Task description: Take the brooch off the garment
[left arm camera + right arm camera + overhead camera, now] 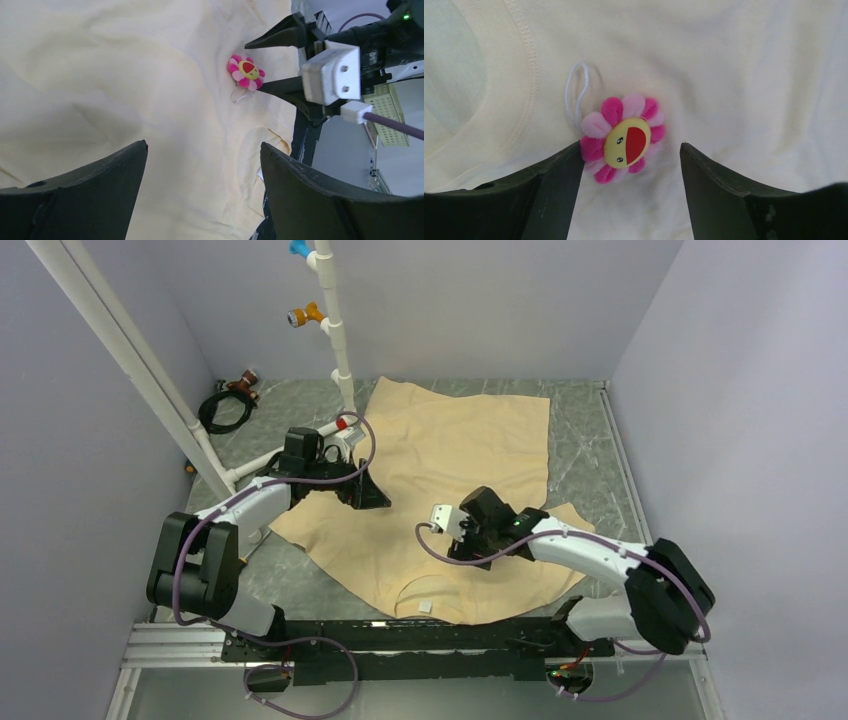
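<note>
The beige garment [450, 440] lies spread flat on the table, its round neckline [519, 75] toward the near edge. The brooch [623, 138], a pink-petalled flower with a yellow face and red mouth, sits on the cloth just below the neckline, a white loop [574, 90] beside it. My right gripper [629, 147] is open around it: the left finger touches the petals and the right finger stands apart. From the left wrist view the brooch [246, 72] shows between the right gripper's fingers. My left gripper [202, 150] is open over bare cloth, further down the shirt [365, 490].
A white pipe stand [335, 320] with blue and orange pegs rises at the back. A slanted white pipe [130, 360] and a black cable coil [225, 405] are at the far left. The white neck label [424, 607] lies near the front rail [400, 640].
</note>
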Tool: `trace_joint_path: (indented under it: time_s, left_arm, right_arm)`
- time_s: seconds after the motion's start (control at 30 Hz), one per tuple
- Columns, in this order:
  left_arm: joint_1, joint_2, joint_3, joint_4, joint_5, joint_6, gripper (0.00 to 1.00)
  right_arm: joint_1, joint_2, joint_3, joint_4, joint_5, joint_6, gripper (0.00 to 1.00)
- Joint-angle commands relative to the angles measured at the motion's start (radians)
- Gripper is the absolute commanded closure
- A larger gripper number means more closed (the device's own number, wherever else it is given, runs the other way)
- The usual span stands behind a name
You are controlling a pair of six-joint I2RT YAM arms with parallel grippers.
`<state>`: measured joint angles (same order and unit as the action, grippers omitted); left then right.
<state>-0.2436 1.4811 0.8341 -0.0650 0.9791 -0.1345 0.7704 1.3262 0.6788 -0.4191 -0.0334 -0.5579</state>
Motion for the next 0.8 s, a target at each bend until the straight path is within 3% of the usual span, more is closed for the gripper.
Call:
trace_joint_path:
  time_s: [0.0, 0.1, 0.3, 0.7, 0.77]
  left_arm:
    - [-0.002, -0.014, -0.006, 0.025, 0.016, 0.005, 0.11]
    - [-0.001, -0.006, -0.003, 0.025, 0.006, 0.004, 0.11]
    - [-0.002, 0.004, 0.000, 0.023, -0.001, 0.003, 0.12]
    - [-0.002, 0.001, -0.016, 0.040, 0.002, 0.003, 0.12]
    - [-0.002, -0.001, -0.019, 0.041, 0.004, 0.003, 0.12]
  right_arm:
    - [0.004, -0.122, -0.030, 0.062, 0.087, -0.007, 0.28]
    - [0.006, -0.177, -0.058, 0.060, 0.062, -0.030, 0.31]
    - [0.007, -0.181, -0.082, 0.093, 0.107, -0.053, 0.47]
    - [0.008, -0.135, -0.054, 0.083, 0.071, -0.040, 1.00]
    - [0.007, -0.137, -0.049, 0.077, 0.057, -0.033, 1.00]
